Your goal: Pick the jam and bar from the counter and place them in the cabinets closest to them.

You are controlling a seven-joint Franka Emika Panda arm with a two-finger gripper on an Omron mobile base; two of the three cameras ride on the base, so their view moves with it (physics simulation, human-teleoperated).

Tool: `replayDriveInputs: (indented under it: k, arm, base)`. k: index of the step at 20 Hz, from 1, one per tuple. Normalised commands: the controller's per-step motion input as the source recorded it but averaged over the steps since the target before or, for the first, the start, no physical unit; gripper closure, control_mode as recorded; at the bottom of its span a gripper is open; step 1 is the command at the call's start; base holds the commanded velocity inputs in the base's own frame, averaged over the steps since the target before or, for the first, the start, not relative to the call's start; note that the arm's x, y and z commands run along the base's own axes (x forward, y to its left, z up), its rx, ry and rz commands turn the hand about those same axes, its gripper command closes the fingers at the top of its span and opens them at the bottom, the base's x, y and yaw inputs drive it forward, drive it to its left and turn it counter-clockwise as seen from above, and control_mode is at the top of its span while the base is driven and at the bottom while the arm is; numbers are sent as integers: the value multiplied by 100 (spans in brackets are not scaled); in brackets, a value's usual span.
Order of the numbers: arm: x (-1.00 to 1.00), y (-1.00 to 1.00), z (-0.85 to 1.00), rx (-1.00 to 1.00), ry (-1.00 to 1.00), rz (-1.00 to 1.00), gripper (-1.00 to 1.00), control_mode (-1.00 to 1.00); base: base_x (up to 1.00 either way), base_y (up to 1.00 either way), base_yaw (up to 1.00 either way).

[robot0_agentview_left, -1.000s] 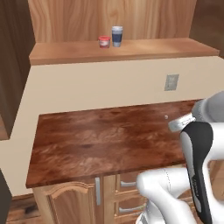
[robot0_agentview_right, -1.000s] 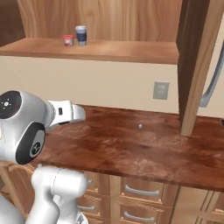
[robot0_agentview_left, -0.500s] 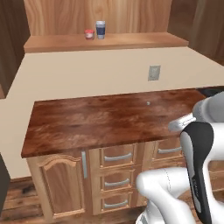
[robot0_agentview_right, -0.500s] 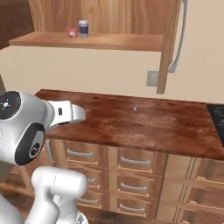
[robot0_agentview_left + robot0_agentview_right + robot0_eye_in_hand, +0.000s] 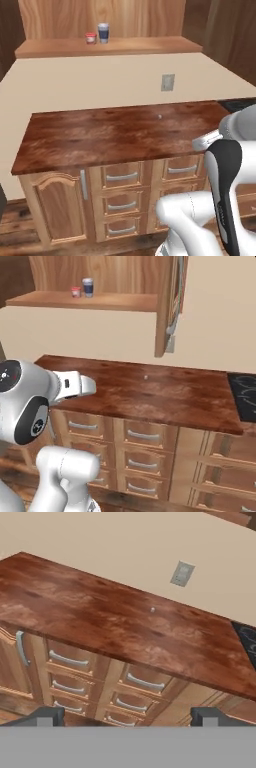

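We hold our pincer [image 5: 127, 716] spread wide and empty, short of the desk [image 5: 100, 140]. The jam [image 5: 90, 38] sits on the cabinet shelf [image 5: 150, 46] above the desk, just beside a blue-grey cup [image 5: 103, 33]. We cannot find the bar; a blind reach risks striking the desk's edge.

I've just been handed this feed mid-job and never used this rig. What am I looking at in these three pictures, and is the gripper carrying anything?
It is a white robot arm on a driving base in a rendered kitchen. Two pictures come from cameras on the base, behind the arm to its left and right. The third looks along the gripper, whose dark fingertips stand wide apart: open, holding nothing. Ahead is the dark wooden counter over drawers. On the cabinet shelf above stand the small red jam and a blue-grey cup. A wall socket sits between shelf and counter.
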Motion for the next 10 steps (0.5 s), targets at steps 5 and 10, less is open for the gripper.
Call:
replayDriveInputs:
  k: [5,10]
  arm:
    - [0,0,0,0,0,0,-100,100]
    - [0,0,0,0,0,0,-100,100]
  base:
    - [-12,-91,0]
    - [-18,-99,0]
